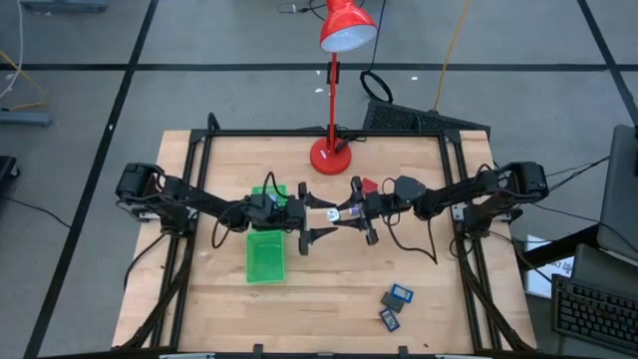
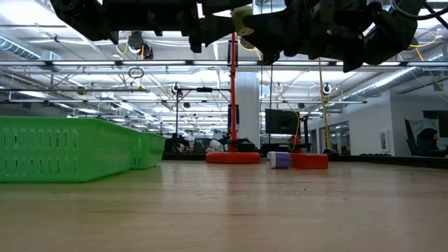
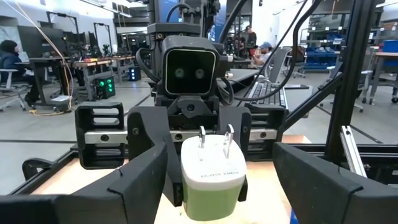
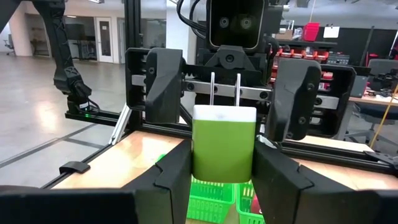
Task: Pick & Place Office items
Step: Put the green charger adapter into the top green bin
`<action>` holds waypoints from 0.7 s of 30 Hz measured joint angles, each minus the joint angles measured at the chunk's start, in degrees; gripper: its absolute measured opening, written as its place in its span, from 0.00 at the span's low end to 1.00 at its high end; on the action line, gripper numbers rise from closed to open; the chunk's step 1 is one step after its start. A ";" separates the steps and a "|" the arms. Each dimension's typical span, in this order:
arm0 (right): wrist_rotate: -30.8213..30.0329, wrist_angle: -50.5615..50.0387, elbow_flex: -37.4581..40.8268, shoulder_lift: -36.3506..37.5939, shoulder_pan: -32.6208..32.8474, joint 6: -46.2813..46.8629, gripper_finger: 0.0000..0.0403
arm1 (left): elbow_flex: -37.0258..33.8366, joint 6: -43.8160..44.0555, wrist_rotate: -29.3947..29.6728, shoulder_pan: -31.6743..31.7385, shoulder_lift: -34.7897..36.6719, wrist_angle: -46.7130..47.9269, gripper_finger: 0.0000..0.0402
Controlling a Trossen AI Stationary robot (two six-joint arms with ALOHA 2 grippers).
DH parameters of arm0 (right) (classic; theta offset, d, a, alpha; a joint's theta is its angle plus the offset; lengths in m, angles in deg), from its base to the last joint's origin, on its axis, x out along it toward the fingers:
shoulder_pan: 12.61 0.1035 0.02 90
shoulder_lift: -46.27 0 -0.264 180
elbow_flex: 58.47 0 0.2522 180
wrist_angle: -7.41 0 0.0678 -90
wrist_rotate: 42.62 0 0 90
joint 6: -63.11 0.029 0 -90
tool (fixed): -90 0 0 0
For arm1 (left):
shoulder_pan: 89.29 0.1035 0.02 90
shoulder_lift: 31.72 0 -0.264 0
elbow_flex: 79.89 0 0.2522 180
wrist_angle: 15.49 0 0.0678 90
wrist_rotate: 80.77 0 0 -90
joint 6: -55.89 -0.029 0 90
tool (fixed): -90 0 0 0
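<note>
Right hand (image 4: 222,171) clenched on green-and-white plug adapter (image 4: 224,142), between the spread left hand's fingers (image 4: 165,74).

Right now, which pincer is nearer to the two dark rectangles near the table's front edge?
Right. The right pincer is up at the table's middle, above and slightly left of the rectangles; the left pincer faces it from farther left.
</note>
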State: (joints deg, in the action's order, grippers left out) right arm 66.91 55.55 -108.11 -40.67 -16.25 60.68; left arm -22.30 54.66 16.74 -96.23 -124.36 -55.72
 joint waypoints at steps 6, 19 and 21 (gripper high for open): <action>-0.24 -0.98 0.02 0.00 0.00 -0.35 0.33 | 0.00 0.00 -0.04 0.00 0.00 0.17 0.58; -0.20 -0.72 0.04 0.00 0.00 -0.39 0.33 | -0.02 0.48 -0.24 0.00 0.04 0.44 0.37; -0.20 -0.42 0.04 0.00 0.00 -0.26 0.33 | -0.02 0.48 -0.30 0.00 0.06 0.44 0.39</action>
State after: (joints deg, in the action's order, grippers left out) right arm 66.71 55.14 -108.07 -40.67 -16.25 60.42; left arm -22.32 55.14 16.44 -96.23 -124.30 -55.29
